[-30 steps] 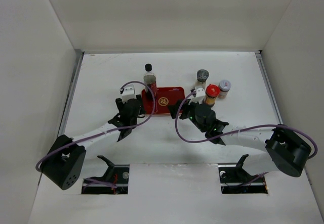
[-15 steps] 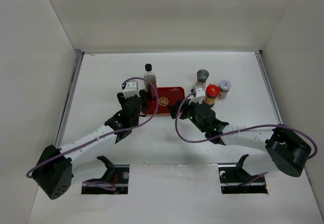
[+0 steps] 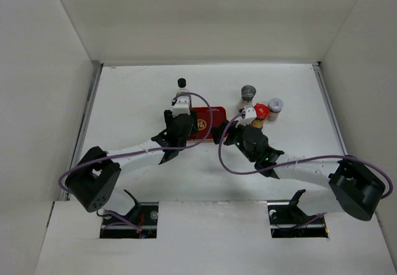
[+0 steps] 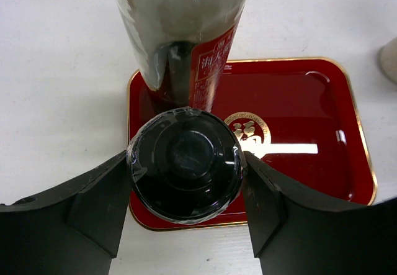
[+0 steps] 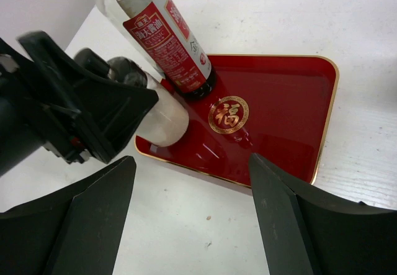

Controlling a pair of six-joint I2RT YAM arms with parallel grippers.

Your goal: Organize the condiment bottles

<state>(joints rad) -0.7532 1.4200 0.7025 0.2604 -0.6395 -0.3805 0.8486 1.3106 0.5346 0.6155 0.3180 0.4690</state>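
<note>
Whitish, dark-capped shaker jar [image 5: 166, 118] clamped between the fingers of the left gripper [image 4: 185, 166], over the near-left part of the red tray [image 4: 310, 120].
The tall dark bottle [image 4: 186, 45] stands just behind it on the tray's far-left corner. A grey-capped shaker [image 3: 248, 92], a red-capped orange bottle [image 3: 260, 112] and a small red-labelled jar [image 3: 275, 105] stand on the table to the tray's right. The right gripper [image 5: 189, 163] hovers at the tray's near edge, fingers wide apart, holding nothing.

One tall black-capped dark glass bottle [image 5: 164, 33], one red-capped orange bottle [image 3: 260, 112], two shakers: grey-capped whitish shaker jar [image 3: 248, 92] and dark-capped whitish shaker jar [image 5: 166, 118]. One small red-labelled jar [image 3: 275, 106]. One flat red gold-rimmed rectangular tray [image 4: 298, 101].
</note>
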